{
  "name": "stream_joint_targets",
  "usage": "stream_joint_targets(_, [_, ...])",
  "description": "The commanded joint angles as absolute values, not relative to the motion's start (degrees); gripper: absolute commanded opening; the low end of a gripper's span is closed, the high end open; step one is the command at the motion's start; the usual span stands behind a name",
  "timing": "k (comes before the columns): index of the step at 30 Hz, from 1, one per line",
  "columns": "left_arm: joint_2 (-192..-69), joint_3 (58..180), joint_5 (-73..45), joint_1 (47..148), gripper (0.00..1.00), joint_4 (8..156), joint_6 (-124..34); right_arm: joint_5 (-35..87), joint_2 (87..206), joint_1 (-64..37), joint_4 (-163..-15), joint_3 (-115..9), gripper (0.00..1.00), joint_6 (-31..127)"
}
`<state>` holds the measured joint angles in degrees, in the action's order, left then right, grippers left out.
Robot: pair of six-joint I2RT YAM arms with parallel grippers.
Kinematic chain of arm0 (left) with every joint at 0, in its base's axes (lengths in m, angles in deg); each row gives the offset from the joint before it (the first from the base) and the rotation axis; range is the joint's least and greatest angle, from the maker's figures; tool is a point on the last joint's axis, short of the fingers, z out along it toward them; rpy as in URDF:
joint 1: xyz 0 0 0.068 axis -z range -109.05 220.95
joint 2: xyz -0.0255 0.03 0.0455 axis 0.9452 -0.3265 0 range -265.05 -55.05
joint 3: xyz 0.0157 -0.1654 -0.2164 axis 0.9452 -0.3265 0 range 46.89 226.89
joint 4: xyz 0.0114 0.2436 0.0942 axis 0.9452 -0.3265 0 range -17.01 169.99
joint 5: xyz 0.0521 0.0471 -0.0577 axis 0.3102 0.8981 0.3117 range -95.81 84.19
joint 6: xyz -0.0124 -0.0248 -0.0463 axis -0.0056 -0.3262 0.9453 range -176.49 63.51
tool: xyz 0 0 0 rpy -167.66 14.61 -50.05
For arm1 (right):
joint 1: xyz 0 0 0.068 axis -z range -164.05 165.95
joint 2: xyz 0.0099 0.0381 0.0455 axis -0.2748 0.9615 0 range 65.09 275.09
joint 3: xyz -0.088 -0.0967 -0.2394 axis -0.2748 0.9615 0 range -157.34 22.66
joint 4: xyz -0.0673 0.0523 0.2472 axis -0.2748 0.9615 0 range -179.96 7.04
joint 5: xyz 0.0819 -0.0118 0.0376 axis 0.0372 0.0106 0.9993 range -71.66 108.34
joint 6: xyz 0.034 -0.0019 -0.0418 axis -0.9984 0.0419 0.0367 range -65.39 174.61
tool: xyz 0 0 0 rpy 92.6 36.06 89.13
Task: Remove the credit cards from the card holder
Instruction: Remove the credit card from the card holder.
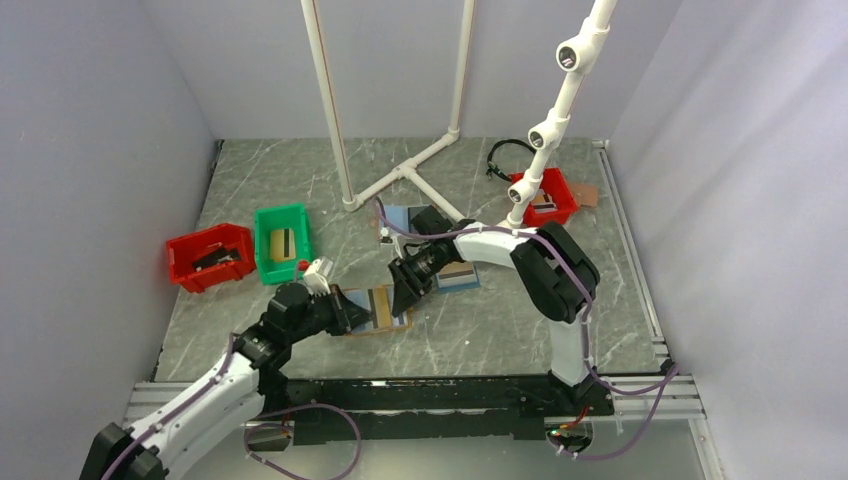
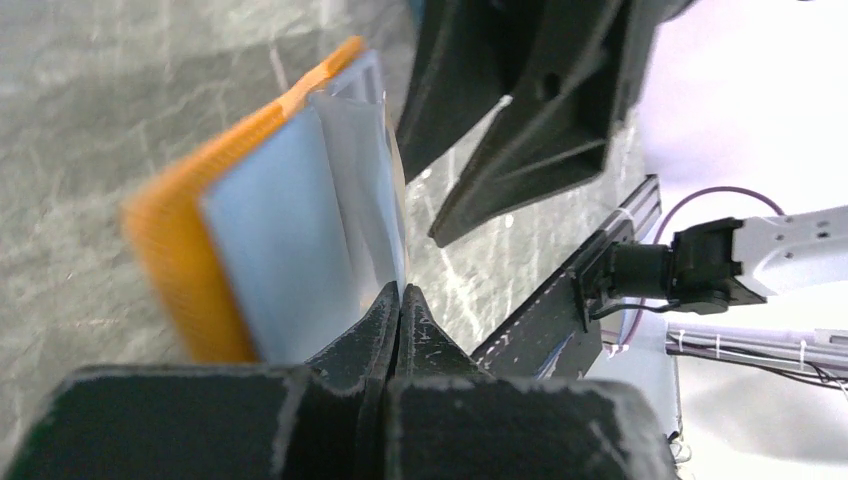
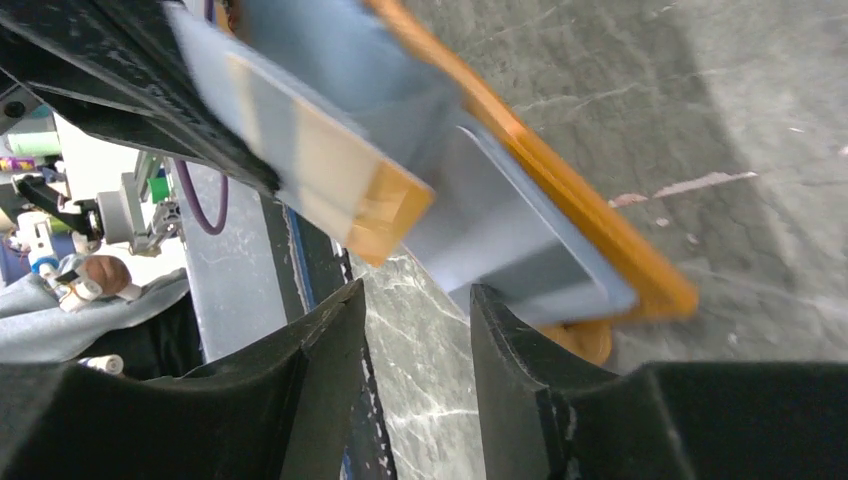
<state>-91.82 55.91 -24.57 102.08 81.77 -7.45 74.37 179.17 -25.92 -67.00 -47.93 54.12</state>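
The card holder (image 1: 385, 312), orange-brown outside and light blue inside, is held open above the table between the two grippers. My left gripper (image 2: 400, 292) is shut on the thin edge of one of its light blue inner flaps (image 2: 285, 235); its orange cover (image 2: 165, 255) stands tilted up. My right gripper (image 3: 415, 295) is open and empty, just in front of the holder's orange rim (image 3: 570, 195). A tan and blue-grey striped card (image 3: 320, 165) sticks out of the holder above the open jaws, untouched by them. In the top view the right gripper (image 1: 408, 288) sits at the holder's right side and the left gripper (image 1: 345, 310) at its left.
A red bin (image 1: 210, 257) and a green bin (image 1: 282, 243) stand at the left. Another red bin (image 1: 553, 197) is at the back right. Two blue holders (image 1: 458, 275) lie behind the right gripper. A white pipe frame (image 1: 400, 175) stands at the back.
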Motion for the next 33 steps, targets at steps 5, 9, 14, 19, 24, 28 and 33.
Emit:
stream_joint_targets(5, [-82.79,55.54,-26.99,101.84,0.0,87.17,-8.43,80.17,172.62,-23.3,-66.58,-50.27,0.48,56.71])
stream_joint_targets(9, [-83.24,55.82,-28.38,101.81,0.0,88.89,-7.8,84.91,170.44,-21.72,-67.98,-49.52,0.49,55.62])
stream_joint_targets(14, [-85.48,54.96,-29.79,101.87,0.0,94.85,-6.22,88.24,168.84,-21.49,-70.57,-48.21,0.52,53.03])
stream_joint_targets(19, [-87.46,55.5,-31.07,101.88,0.0,97.69,-5.76,87.16,170.01,-21.49,-71.07,-47.92,0.52,51.46])
stream_joint_targets(24, [-86.6,54.53,-30.89,101.81,0.0,99.76,-4.5,85.4,170.23,-21.58,-70.98,-47.83,0.56,51.06])
stream_joint_targets(28, [-86.05,53.95,-30.9,101.83,0.0,101.29,-3.67,88.28,170.31,-21.58,-72.66,-47.39,0.55,49.26])
stream_joint_targets(33, [-86.27,53.94,-30.8,101.85,0.0,101.71,-3.44,92.45,170.16,-21.75,-75.9,-46.65,0.36,46.46])
